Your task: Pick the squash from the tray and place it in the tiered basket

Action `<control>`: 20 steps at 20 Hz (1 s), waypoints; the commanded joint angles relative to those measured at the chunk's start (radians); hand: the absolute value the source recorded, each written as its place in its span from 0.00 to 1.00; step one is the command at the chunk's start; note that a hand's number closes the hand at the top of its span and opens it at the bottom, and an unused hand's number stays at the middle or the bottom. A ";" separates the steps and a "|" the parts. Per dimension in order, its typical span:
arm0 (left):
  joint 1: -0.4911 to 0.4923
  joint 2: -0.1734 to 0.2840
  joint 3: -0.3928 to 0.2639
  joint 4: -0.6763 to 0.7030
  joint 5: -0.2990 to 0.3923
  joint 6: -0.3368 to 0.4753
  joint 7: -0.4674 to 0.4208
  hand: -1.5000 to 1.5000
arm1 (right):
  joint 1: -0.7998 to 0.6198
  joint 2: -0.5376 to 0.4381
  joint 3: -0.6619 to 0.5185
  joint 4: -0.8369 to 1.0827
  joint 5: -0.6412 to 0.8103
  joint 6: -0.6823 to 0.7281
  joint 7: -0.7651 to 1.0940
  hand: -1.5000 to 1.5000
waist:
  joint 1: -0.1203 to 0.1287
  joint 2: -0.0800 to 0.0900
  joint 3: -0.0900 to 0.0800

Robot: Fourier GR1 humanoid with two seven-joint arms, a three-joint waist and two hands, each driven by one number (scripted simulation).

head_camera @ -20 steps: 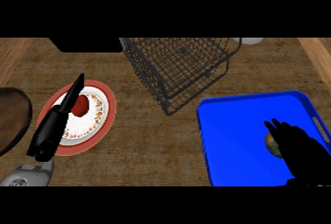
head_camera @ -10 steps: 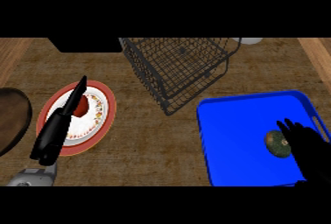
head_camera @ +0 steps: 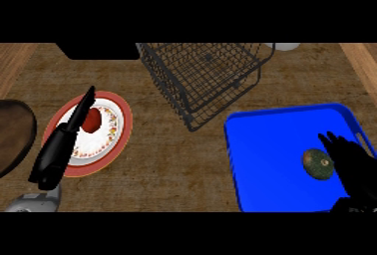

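Resting squash (head_camera: 318, 164) on tray (head_camera: 273, 149) | right hand (head_camera: 352, 162) beside | tiered basket (head_camera: 202, 74) behind

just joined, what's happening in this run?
The robot is going for the squash, which lies on the blue tray at the right. Its right hand is beside the squash, fingers spread and not curled round it, so nothing is lifted yet. The wire tiered basket stands behind the tray with nothing visible in it. The left hand rests open over a plate holding a red item.
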 commanded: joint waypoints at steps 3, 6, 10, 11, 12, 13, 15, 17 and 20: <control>0.009 -0.039 -0.009 -0.026 -0.041 -0.016 0.023 0.50 | -0.042 0.037 -0.083 0.086 0.016 0.036 -0.080 0.00 | 0.001 0.000 0.000; 0.013 -0.018 0.044 0.027 -0.007 -0.058 -0.053 0.50 | -0.095 0.105 -0.071 0.124 0.063 0.025 -0.058 0.00 | 0.002 0.000 0.000; 0.000 -0.087 -0.011 -0.004 -0.074 -0.004 0.016 0.50 | -0.083 0.139 -0.071 0.225 0.107 -0.057 -0.119 0.00 | 0.002 0.000 0.000; 0.042 -0.060 0.013 -0.021 -0.064 -0.027 -0.020 0.50 | -0.116 0.148 -0.074 0.280 0.121 -0.071 -0.149 0.00 | 0.004 0.000 0.000; -0.022 -0.043 0.051 0.024 -0.037 -0.058 -0.012 0.50 | -0.120 0.164 -0.079 0.303 0.131 -0.079 -0.151 0.00 | 0.002 0.001 0.000; -0.036 -0.029 0.067 -0.049 -0.008 -0.092 0.074 0.50 | -0.064 0.155 -0.088 0.238 0.123 -0.077 -0.154 0.00 | 0.000 0.000 0.000; 0.038 -0.059 0.049 -0.037 -0.032 -0.066 -0.009 0.50 | -0.107 0.201 -0.068 0.260 0.158 -0.084 -0.137 0.00 | 0.002 0.000 0.000; 0.008 -0.060 0.056 -0.084 -0.041 -0.068 0.069 0.50 | -0.159 0.165 -0.120 0.303 0.139 -0.022 -0.162 0.00 | 0.003 0.000 0.000; 0.005 -0.041 0.085 -0.057 -0.024 -0.099 0.021 0.50 | -0.068 0.194 -0.071 0.297 0.186 -0.072 -0.189 0.00 | 0.000 0.000 0.000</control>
